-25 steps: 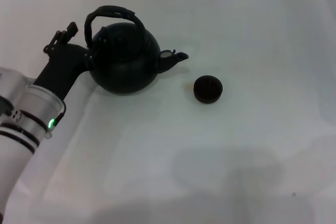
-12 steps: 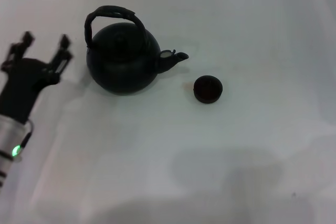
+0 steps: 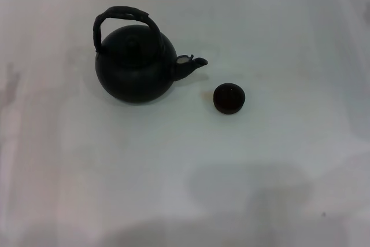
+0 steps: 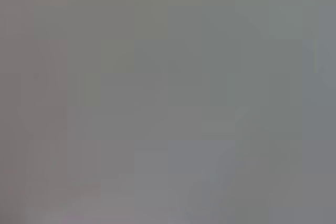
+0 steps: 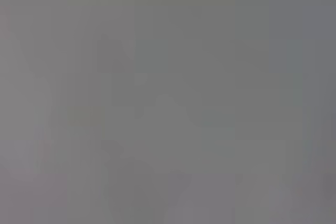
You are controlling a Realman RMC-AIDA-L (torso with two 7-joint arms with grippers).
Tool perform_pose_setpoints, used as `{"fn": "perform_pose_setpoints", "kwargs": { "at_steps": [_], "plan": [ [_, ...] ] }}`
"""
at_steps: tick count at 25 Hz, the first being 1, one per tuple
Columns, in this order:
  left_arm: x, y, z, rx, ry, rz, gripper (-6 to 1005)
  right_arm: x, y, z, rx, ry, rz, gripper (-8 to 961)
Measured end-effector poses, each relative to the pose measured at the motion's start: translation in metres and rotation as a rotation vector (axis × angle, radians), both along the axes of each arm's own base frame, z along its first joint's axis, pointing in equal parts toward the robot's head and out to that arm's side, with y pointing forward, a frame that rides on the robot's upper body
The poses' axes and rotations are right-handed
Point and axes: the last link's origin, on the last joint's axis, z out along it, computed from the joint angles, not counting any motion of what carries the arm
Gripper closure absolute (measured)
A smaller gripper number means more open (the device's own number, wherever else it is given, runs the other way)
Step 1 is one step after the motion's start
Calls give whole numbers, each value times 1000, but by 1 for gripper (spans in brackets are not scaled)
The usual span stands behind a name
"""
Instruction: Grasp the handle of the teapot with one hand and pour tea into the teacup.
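Teapot (image 3: pixel 136 67) upright on white table (image 3: pixel 277 189), handle (image 3: pixel 122 18) arched above, spout toward teacup (image 3: pixel 229 98) just beside, neither gripper visible, both open.

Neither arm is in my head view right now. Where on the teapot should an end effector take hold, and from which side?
Grip the handle at its thick top stretch, coming down from above. The hoop stands upright over the teapot, arching clear of the lid, so there looks to be room for fingers around it. The spout points toward the teacup on the robot's right, so the left side is probably best, keeping the pour path open.
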Motion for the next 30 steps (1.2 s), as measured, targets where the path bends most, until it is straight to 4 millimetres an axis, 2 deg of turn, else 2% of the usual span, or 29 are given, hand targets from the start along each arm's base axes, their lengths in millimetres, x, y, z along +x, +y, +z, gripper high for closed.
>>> {"fn": "perform_pose_setpoints", "kwargs": {
  "at_steps": [8,18,30],
  "plan": [
    [5,26,0,-20,-15,1,168,0,-5,-5,-11,0,12,111],
    [5,35,2,-11,-23,12,168,0,-4,-6,-14,1,8,111],
    [6,46,11,9,-3,13,167,-14,10,-5,-16,-65,46,111]
  ]
}}
